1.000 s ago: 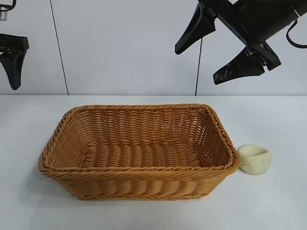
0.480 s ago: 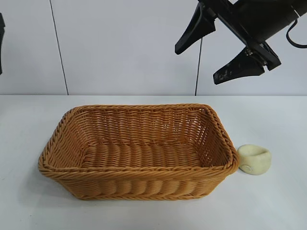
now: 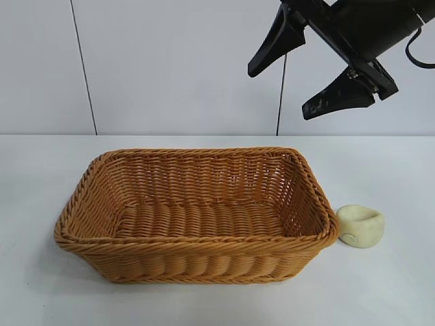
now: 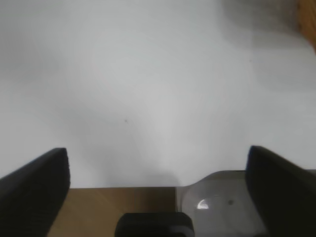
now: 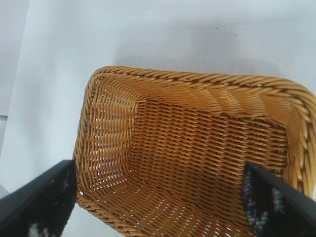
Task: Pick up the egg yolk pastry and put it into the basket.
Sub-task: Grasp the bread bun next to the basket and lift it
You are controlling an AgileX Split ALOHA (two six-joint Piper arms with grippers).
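The egg yolk pastry (image 3: pixel 361 225), a pale cream puck with a dented top, lies on the white table just right of the basket (image 3: pixel 196 243), close to its right rim. The orange-brown wicker basket is empty and fills the middle of the table. My right gripper (image 3: pixel 282 90) hangs high above the basket's right end, open, with nothing between its fingers; its wrist view looks down into the basket (image 5: pixel 197 148). My left gripper (image 4: pixel 158 173) is out of the exterior view; its wrist view shows it open over bare table.
White table (image 3: pixel 401 285) all round the basket, with a white panelled wall behind. In the left wrist view a table edge with brown floor (image 4: pixel 118 207) and a grey mount plate (image 4: pixel 217 202) shows below the gripper.
The left gripper, at the exterior view's left edge a second ago, has drawn away leftward out of that view. The right gripper, basket and pastry have not moved.
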